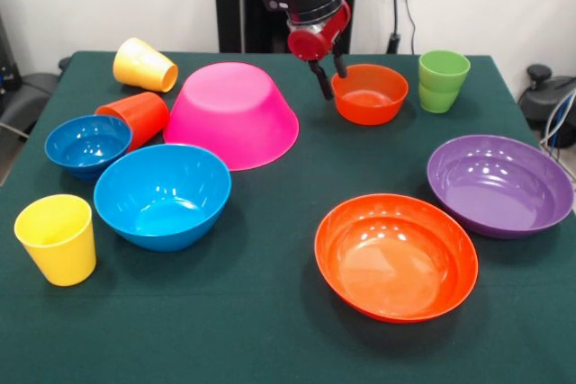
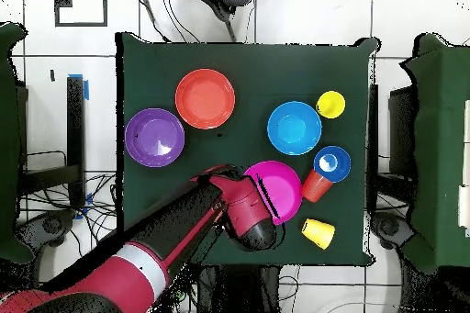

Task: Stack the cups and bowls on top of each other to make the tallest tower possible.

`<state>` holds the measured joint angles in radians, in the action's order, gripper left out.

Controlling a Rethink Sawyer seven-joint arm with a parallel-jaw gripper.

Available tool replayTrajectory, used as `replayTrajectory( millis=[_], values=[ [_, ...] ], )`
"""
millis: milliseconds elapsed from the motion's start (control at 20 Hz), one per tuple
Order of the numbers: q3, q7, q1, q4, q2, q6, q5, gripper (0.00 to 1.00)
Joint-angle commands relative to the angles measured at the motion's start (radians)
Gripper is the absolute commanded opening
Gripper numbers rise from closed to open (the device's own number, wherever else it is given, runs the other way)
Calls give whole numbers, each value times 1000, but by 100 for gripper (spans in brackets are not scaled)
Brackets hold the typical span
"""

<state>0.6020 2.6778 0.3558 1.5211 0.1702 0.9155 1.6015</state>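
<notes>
My gripper [image 1: 330, 76] hangs at the left rim of the small orange bowl [image 1: 369, 93], open, with one finger outside the rim and one at its far edge. The large pink bowl [image 1: 232, 114] lies upside down, with nothing on it; it also shows in the overhead view [image 2: 283, 192]. The medium blue bowl [image 1: 162, 195] and the small blue bowl [image 1: 87, 144] stand upright to the left. An orange-red cup [image 1: 137, 117] and a yellow cup [image 1: 144, 65] lie on their sides. Another yellow cup [image 1: 57, 238] and the green cup [image 1: 442, 81] stand upright.
The wide orange bowl [image 1: 396, 256] and the wide purple bowl [image 1: 499, 184] sit upright at the front right. In the overhead view my arm [image 2: 174, 245] covers the small orange bowl and the green cup. The green table [image 1: 270, 330] ends close behind the green cup.
</notes>
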Motion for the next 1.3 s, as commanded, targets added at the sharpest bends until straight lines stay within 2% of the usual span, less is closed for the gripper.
replayTrajectory(
  millis=[50, 350, 750, 1300],
  values=[
    [-151, 166, -21, -5, -15, -107, -94, 100],
    [-131, 314, -1, -15, -43, -126, -83, 100],
    [-130, 407, 3, -13, -58, -125, -70, 100],
    [-131, 372, -2, -12, -75, -136, -76, 100]
  ],
)
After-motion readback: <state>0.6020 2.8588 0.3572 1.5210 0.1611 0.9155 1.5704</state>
